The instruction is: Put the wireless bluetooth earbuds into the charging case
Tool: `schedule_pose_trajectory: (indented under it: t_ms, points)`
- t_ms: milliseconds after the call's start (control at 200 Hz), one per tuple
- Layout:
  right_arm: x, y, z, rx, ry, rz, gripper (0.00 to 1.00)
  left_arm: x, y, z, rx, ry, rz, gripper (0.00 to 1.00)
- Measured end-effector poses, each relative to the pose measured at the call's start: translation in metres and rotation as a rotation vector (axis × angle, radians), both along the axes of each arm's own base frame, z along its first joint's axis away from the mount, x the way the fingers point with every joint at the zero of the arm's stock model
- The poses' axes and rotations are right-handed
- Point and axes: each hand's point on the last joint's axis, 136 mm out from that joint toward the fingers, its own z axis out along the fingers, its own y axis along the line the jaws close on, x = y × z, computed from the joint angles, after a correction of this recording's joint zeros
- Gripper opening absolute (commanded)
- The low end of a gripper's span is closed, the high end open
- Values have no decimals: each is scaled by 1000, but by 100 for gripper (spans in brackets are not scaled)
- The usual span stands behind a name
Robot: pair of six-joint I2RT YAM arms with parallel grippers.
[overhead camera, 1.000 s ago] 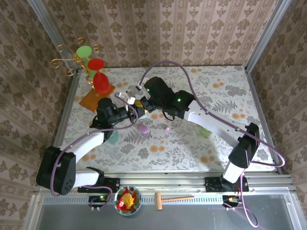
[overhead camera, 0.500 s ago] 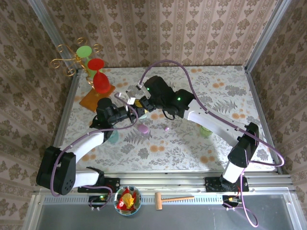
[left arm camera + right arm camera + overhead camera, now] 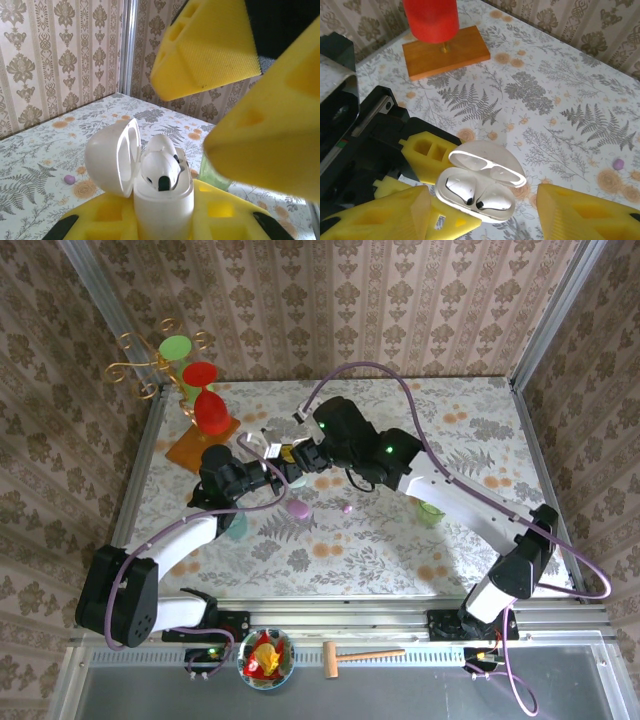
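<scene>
My left gripper is shut on a white charging case, holding it upright above the table with the lid swung open. Two glossy white earbuds sit side by side in its wells, one of them seen end-on as an earbud in the left wrist view. My right gripper stands open just over the case, one yellow finger on either side and nothing between them. On the table lies a tiny lilac bud, seen too as a small bud from the right wrist.
A lilac oval case rests on the table below the grippers. A red goblet hangs upside down at the back left from a gold stand on a wooden base. A green cup sits to the right.
My right gripper's jaws have spread apart and it has drawn back slightly from the case. The left gripper has kept still with the case.
</scene>
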Motion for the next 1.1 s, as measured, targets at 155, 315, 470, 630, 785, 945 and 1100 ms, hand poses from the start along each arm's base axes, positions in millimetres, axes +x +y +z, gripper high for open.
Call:
schedule_pose_trajectory:
  t_ms: [155, 315, 470, 630, 785, 945, 1100]
  points:
    - [4, -13, 3, 94, 40, -25, 65, 1, 0, -1, 0, -3, -1, 0]
    - [19, -36, 2, 222, 133, -94, 67, -1, -2, -5, 11, -22, -6, 0]
    - [34, -52, 0, 247, 208, -170, 69, -13, -12, -11, 39, -87, -46, 0]
    - [40, -40, -8, 235, 283, -161, 70, -22, -18, -15, 55, -132, -72, 0]
    - [31, -33, -21, 239, 354, -129, 72, -21, -18, -15, 60, -155, -68, 0]
    - [26, -33, -26, 235, 386, -116, 72, -22, -18, -14, 62, -165, -69, 0]
    - [23, -34, -33, 227, 405, -119, 73, -22, -18, -13, 62, -173, -68, 0]
